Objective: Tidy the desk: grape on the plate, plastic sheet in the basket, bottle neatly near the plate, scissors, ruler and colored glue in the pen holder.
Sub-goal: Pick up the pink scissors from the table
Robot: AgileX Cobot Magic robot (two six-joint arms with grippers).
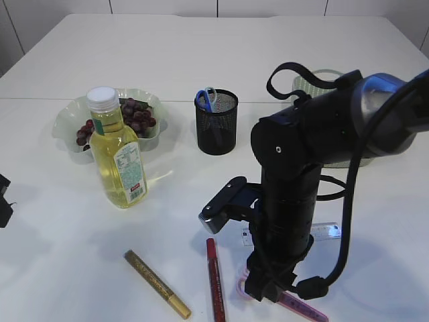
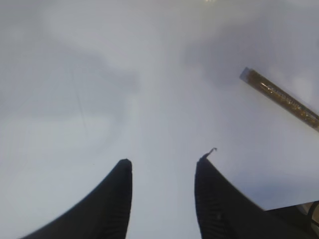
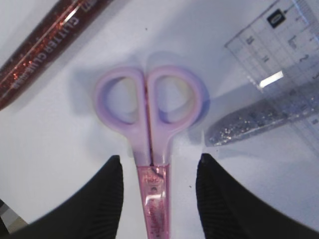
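A: Right gripper [image 3: 157,194] is hanging low over the pink plastic scissors with lilac loop handles [image 3: 149,129], fingers apart, straddling the sheathed blades, not clamping.

B: Where are they lying?

A: On the white table [image 1: 60,255], beside the red glitter glue tube [image 3: 47,37]. Wrist view is showing a silver glitter tube [image 3: 259,119] under the clear ruler [image 3: 284,40]; from outside, the arm is hiding most of that.

B: Left gripper [image 2: 162,199]?

A: Fingers apart, nothing between them, gold glitter tube [image 2: 281,98] nearby, cut off at the frame edge.

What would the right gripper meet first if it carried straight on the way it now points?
Probably the pink scissors: the open right gripper straddles their covered blade, near the handles, with the table just beneath. Depth is unclear.
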